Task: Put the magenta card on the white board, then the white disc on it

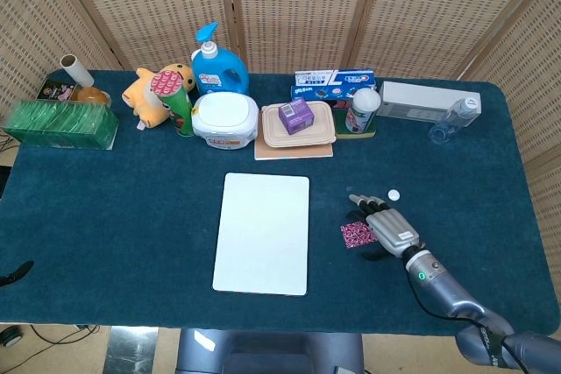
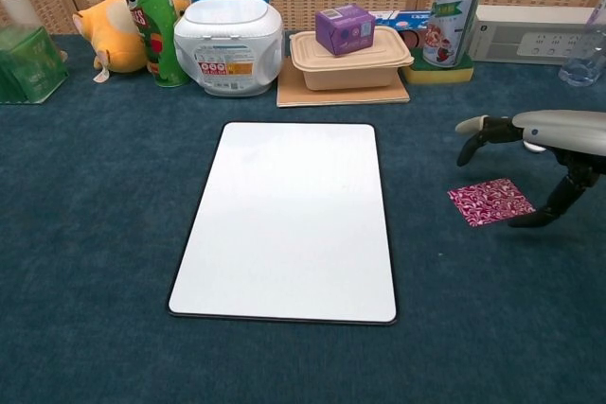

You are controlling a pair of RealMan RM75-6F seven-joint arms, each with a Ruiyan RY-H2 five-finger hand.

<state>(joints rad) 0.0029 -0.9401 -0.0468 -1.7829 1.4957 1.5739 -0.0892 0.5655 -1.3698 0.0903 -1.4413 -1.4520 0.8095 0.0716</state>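
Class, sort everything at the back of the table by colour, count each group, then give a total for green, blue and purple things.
Green: 2, tissue box, crisp can
Blue: 2, detergent bottle, biscuit box
Purple: 1, small box
Total: 5

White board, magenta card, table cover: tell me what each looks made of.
White board: smooth, faintly glossy sheet with a thin dark rim, probably plastic or coated metal. Magenta card: thin, flat, printed pattern, likely paper or card. Table cover: matte, fuzzy dark teal, looks like felt or short carpet.
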